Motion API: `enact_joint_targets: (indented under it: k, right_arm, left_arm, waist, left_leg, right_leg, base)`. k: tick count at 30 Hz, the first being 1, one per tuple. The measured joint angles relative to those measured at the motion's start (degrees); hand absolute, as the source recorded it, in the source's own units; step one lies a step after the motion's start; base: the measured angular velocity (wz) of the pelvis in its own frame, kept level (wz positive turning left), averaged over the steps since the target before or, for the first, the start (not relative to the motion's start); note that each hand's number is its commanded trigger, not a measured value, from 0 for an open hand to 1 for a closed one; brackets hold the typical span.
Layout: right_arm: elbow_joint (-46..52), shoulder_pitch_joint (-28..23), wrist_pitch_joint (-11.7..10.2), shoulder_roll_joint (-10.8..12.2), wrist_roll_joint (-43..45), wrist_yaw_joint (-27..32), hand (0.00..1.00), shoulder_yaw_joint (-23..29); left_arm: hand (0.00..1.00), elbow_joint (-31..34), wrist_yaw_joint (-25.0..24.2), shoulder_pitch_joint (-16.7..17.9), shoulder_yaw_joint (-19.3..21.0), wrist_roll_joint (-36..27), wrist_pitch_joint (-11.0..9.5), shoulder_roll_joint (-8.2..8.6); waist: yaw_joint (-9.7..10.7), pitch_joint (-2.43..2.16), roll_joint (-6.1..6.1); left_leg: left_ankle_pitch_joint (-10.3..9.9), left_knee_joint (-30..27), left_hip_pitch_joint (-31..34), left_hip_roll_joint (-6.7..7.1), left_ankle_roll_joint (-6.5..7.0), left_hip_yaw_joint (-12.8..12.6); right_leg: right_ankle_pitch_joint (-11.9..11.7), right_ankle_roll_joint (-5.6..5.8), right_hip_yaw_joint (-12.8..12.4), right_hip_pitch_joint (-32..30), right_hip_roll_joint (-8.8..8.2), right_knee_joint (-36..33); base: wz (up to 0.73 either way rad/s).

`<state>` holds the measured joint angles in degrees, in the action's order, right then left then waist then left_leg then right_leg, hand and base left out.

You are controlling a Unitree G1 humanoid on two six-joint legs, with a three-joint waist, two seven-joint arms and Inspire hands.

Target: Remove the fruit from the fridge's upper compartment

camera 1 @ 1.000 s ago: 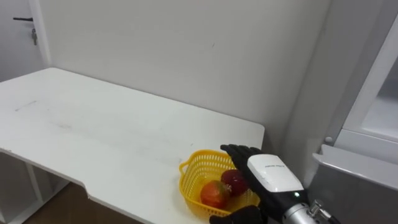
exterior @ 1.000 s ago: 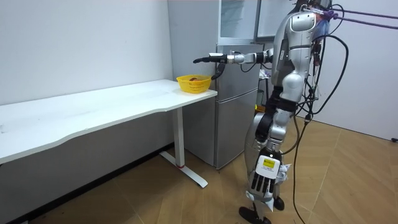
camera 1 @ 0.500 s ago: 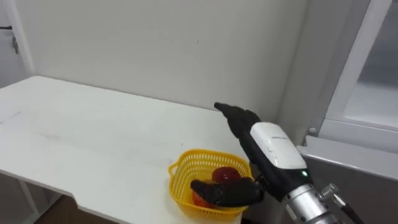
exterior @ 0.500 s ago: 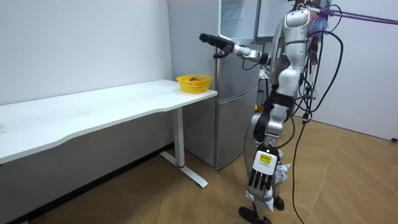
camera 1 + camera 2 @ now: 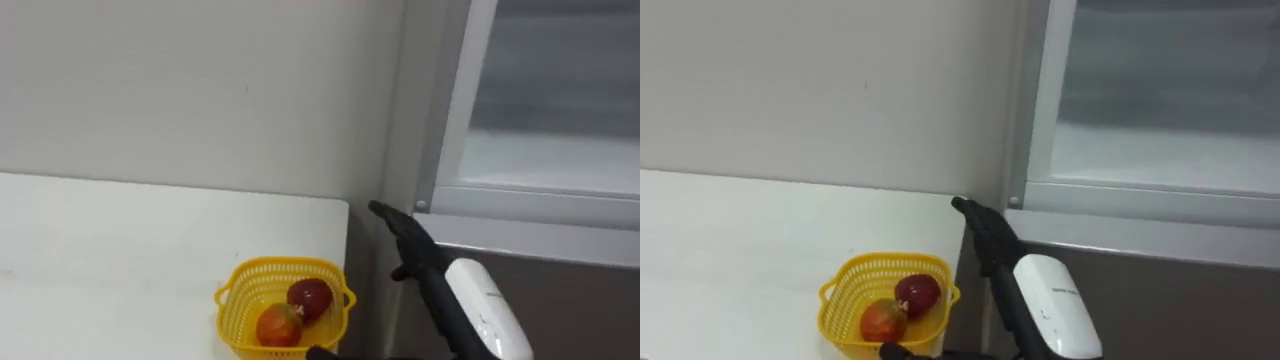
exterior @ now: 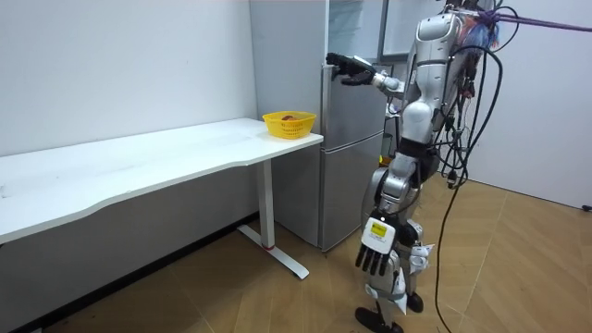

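Note:
The upper fridge compartment (image 5: 545, 160) stands open, with a pale frame and a bare white shelf inside; no item on it can be made out. My right hand (image 5: 412, 244) is raised with straight fingers pointing up and left past the frame's lower left corner, holding nothing. In the room view the right hand (image 6: 350, 68) reaches toward the fridge (image 6: 356, 139), about level with the seam between its two compartments. My left hand (image 6: 374, 258) hangs open by my leg. I stand facing the fridge.
A yellow basket (image 5: 238, 287) holding a red apple (image 5: 311, 296) and an orange-red fruit (image 5: 279, 325) sits at the white table's (image 5: 120, 240) right end, beside the fridge. The grey lower fridge door (image 5: 570, 300) is closed. White wall behind.
My right hand rose from over the basket and swung right to the fridge's edge. The eye view turned right, bringing the open compartment into sight.

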<state>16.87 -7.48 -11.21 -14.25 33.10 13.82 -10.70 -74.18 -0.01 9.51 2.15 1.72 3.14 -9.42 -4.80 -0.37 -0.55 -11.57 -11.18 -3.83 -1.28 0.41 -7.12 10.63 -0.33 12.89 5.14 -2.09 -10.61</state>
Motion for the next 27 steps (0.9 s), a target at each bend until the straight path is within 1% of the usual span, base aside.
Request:
enact_joint_targets:
  k: [1, 2, 3, 5, 7, 8, 11, 13, 15, 19, 20, 21, 23, 24, 25, 26, 27]
  right_arm:
    - [0.0, -0.1, -0.2, 0.4, -0.1, 0.5, 0.00, 0.9]
    - [0.0, -0.3, -0.2, 0.7, 0.0, 1.0, 0.00, 1.3]
    - [0.0, -0.5, -0.3, 0.9, 0.0, 1.8, 0.00, 2.0]
    - [0.1, -0.9, -0.3, 0.9, 0.0, 3.1, 0.00, 3.3]
    - [0.1, -1.0, -0.4, 1.0, -1.2, 5.5, 0.00, 4.6]
    - [0.1, -1.1, -0.4, 1.0, -1.5, 6.1, 0.00, 5.0]
    - [0.0, -2.2, -0.4, 1.1, -3.1, 8.5, 0.00, 6.1]
    - [0.0, -4.2, -0.4, 1.1, -4.9, 9.1, 0.00, 6.6]
    - [-0.1, -6.1, -0.5, 1.0, -5.8, 9.8, 0.00, 7.2]
    - [-0.8, -8.4, -2.4, 1.2, -6.1, 10.7, 0.00, 9.2]
    - [-1.1, -8.8, -2.8, 1.2, -6.1, 11.0, 0.00, 9.4]
    - [-1.9, -9.8, -3.3, 1.4, -6.3, 11.7, 0.00, 9.6]
    - [-5.1, -11.1, -3.2, 2.9, -7.1, 12.0, 0.00, 10.4]
    - [-8.1, -12.8, -2.4, 4.1, -8.3, 11.8, 0.00, 11.1]
    - [-12.2, -14.2, -1.0, 5.2, -9.8, 11.5, 0.00, 11.8]
    - [-14.3, -15.2, 0.2, 5.6, -10.7, 11.2, 0.00, 12.2]
    - [-17.1, -16.9, 2.5, 5.9, -12.9, 10.6, 0.00, 12.6]
  left_arm:
    - [0.00, 0.0, 0.2, -0.3, 0.0, 0.0, -0.4, 0.01]
    - [0.00, 0.1, 0.5, -0.4, 0.0, 0.0, -0.7, 0.01]
    - [0.00, 0.1, 0.8, -0.7, 0.0, -0.3, -1.0, 0.04]
    - [0.00, 0.0, 1.1, -1.2, 0.0, -1.2, -1.2, 0.05]
    - [0.00, 0.0, 1.7, -1.0, -0.2, -2.4, -1.2, 0.04]
    - [0.00, 0.0, 1.7, -1.0, -0.2, -2.8, -1.2, 0.03]
    - [0.00, 0.0, 2.2, -1.0, -0.3, -7.0, -1.2, 0.03]
    - [0.00, 0.0, 2.3, -1.0, -0.6, -9.3, -1.2, 0.02]
    - [0.00, 0.0, 2.3, -1.1, -0.6, -11.0, -1.2, 0.03]
    - [0.00, 0.1, 3.3, -0.2, -0.5, -13.3, -1.6, 0.10]
    - [0.00, 0.2, 3.3, 0.1, -0.5, -13.8, -1.8, 0.10]
    - [0.00, 0.7, 3.4, 0.2, -0.6, -15.1, -2.0, 0.09]
    - [0.00, 1.0, 3.6, 0.7, -0.5, -17.5, -2.3, 0.09]
    - [0.00, 1.4, 3.6, 0.9, -0.5, -18.3, -2.4, 0.14]
    - [0.00, 1.9, 3.6, 1.1, -0.5, -19.1, -2.8, 0.23]
    - [0.00, 2.3, 3.6, 1.3, -0.5, -19.1, -3.1, 0.32]
    - [0.00, 2.8, 3.6, 1.3, -0.5, -19.1, -3.7, 0.66]
  waist:
    - [0.1, 0.04, 0.18]
    - [0.5, 0.04, 0.19]
    - [1.4, 0.04, 0.19]
    - [1.9, 0.01, 0.23]
    - [3.2, 0.00, 0.27]
    - [3.3, -0.01, 0.33]
    - [4.1, 0.01, 0.43]
    - [5.0, 0.01, 0.56]
    - [5.4, 0.01, 0.61]
    - [6.9, -0.36, 0.53]
    - [7.0, -0.48, 0.51]
    - [7.3, -0.71, 0.41]
    - [7.6, -0.76, 0.31]
    - [7.7, -0.79, 0.32]
    - [7.7, -0.78, 0.41]
    - [7.7, -0.73, 0.52]
    - [7.7, -0.77, 0.84]
  left_leg:
    - [0.0, 0.1, 0.1, -0.03, 0.03, -0.7]
    - [0.0, 0.1, 0.2, 0.00, 0.04, -0.8]
    - [0.0, 0.1, 0.3, 0.08, 0.04, -0.8]
    - [0.0, 0.1, 0.2, 0.06, 0.05, -1.2]
    - [0.0, 0.4, 0.1, 0.08, 0.05, -1.4]
    - [0.0, 0.4, 0.1, 0.08, 0.05, -1.5]
    - [0.0, 0.7, -0.4, 0.01, 0.04, -2.1]
    - [0.0, 1.1, -0.5, 0.02, 0.03, -2.3]
    - [0.0, 1.7, -0.7, 0.04, 0.02, -2.7]
    - [0.0, 2.4, -0.9, 0.03, 0.02, -3.7]
    - [0.0, 2.5, -0.9, 0.03, 0.03, -3.7]
    - [-0.1, 2.5, -1.0, 0.02, 0.06, -3.7]
    - [-0.1, 2.7, -1.5, -0.07, 0.10, -3.8]
    - [-0.1, 2.9, -1.8, -0.07, 0.13, -3.8]
    - [-0.1, 3.0, -1.8, -0.09, 0.15, -3.8]
    - [-0.2, 3.1, -1.7, -0.08, 0.15, -3.8]
    - [-0.1, 3.4, -1.6, -0.07, 0.17, -4.0]
  right_leg:
    - [-0.2, -0.08, -0.6, -0.4, 0.11, 0.0]
    - [-0.2, -0.08, -0.7, -0.4, 0.16, 0.0]
    - [-0.2, -0.07, -0.9, -0.4, 0.20, 0.0]
    - [-0.2, -0.06, -1.4, -0.4, 0.27, 0.0]
    - [-0.2, -0.06, -1.6, -0.5, 0.33, 0.0]
    - [-0.3, -0.05, -1.7, -0.6, 0.35, 0.1]
    - [-0.3, -0.05, -2.2, -1.4, 0.44, 0.0]
    - [-0.2, -0.05, -2.3, -1.4, 0.47, 0.1]
    - [-0.2, -0.04, -2.6, -1.4, 0.53, 0.2]
    - [-0.4, 0.13, -3.5, -1.2, 0.63, 0.7]
    - [-0.4, 0.15, -3.5, -1.2, 0.61, 0.7]
    - [-0.4, 0.18, -3.5, -1.1, 0.56, 0.8]
    - [-0.4, 0.22, -3.5, -0.9, 0.55, 0.8]
    - [-0.4, 0.22, -3.5, -0.9, 0.54, 0.8]
    - [-0.4, 0.23, -3.5, -1.0, 0.51, 0.8]
    - [-0.4, 0.23, -3.5, -1.2, 0.50, 0.7]
    - [-0.4, 0.25, -3.6, -1.4, 0.50, 0.5]
  base:
    - [-0.27]
    - [-0.17]
    - [-0.06]
    - [-0.09]
    - [-0.07]
    - [-0.06]
    - [-0.09]
    - [-0.06]
    - [-0.10]
    - [-0.11]
    - [0.00]
    - [0.00]
    - [0.00]
    - [0.00]
    - [0.00]
    - [-0.09]
    - [-0.18]
